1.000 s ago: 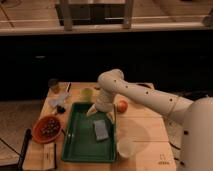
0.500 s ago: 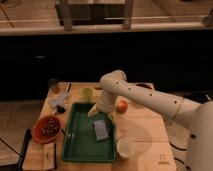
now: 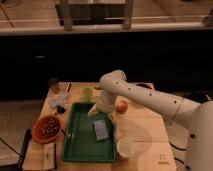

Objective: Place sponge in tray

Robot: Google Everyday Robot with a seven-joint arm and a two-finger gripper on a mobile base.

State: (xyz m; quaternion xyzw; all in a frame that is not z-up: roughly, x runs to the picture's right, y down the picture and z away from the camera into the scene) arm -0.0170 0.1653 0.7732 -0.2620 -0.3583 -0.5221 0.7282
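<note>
The sponge (image 3: 100,129) lies flat inside the green tray (image 3: 75,145). The gripper (image 3: 101,113) hangs just above the tray's far edge. Its grip: open and empty.

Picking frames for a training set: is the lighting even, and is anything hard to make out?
Camera view: uneven, the wooden table lit and the background dark; soft throughout; the pincer over the green tray near the sponge blurs into the arm.

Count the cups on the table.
3: a dark cup at the back left, a green cup behind the tray, a white cup right of it. The claw hovers over the tray.
</note>
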